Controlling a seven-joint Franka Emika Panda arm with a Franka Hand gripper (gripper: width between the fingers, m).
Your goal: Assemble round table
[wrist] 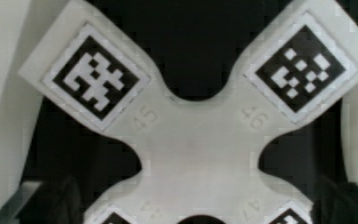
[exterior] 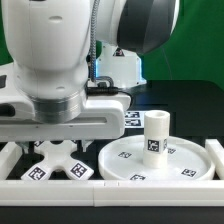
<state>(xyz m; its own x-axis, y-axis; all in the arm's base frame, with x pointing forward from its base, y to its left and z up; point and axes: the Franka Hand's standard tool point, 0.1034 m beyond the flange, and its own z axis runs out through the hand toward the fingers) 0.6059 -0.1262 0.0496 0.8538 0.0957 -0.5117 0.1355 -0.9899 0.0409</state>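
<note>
Item: round table, white plastic with square tags, three parts on a black table (exterior: 195, 105).
Disc (exterior: 200, 158): lies flat, tagged face up, at the exterior view's right, near the front.
Leg (exterior: 155, 133): stands on the middle of the disc, two tags on its side.
Base (exterior: 60, 166): X-shaped, flat on the table at the exterior view's left, just beside the disc's rim and apart from the leg.
Pincer (exterior: 55, 146): jaws spread wide with nothing held. It hangs close over the base, fingers pointing down.
Wrist view: the base (wrist: 179, 140) fills the picture, centred under the camera, with two tagged arms forking away in a V. The fingertips are dark and blurred at the edge, and not yet touching the base.
Done: the leg is set on the disc. Whether it is screwed tight cannot be told.
Left: judged as one joint. The base is to be gripped, lifted, carried over the leg and fixed on its free top end.
Stage: judged past the halfway point, with the approach to the base in hand.
Leg axis: long axis vertical, free end pointing up.
Base axis: no single long axis. Its four equal arms lie in the table's plane, tags up, running diagonally in the exterior view.
Disc axis: none, since it is round and level.
</note>
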